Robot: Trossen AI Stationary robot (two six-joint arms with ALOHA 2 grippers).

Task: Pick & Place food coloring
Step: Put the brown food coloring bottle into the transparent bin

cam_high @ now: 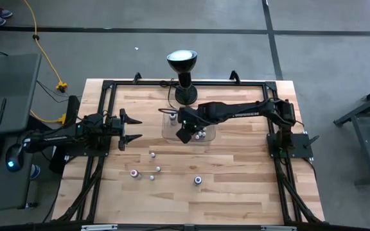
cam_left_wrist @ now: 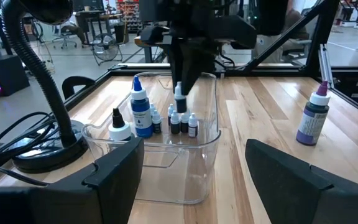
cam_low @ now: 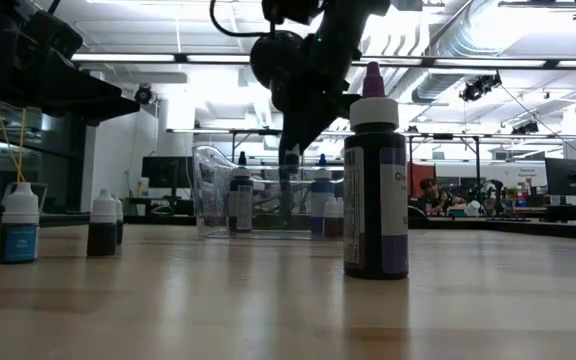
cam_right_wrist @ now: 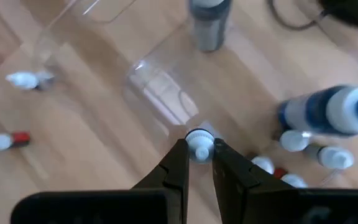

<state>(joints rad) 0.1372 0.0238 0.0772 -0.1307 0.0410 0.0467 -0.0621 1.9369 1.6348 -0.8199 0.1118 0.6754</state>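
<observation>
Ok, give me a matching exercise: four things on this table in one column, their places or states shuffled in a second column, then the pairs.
1. right gripper
2. left gripper
3. black lamp
4. purple-capped bottle

A. open, waiting at the table's left side
B. alone on bare wood, outside the clear tray
C. over the tray, shut on a small bottle
D. at the far edge, behind the tray

Pairs: 1-C, 2-A, 3-D, 4-B

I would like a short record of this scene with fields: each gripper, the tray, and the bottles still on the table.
right gripper: over the clear tray, shut on a small white-capped bottle
left gripper: open, waiting left of the tray
tray contents: several small bottles, one larger blue bottle
loose bottles: about five, on the table in front of the tray
</observation>
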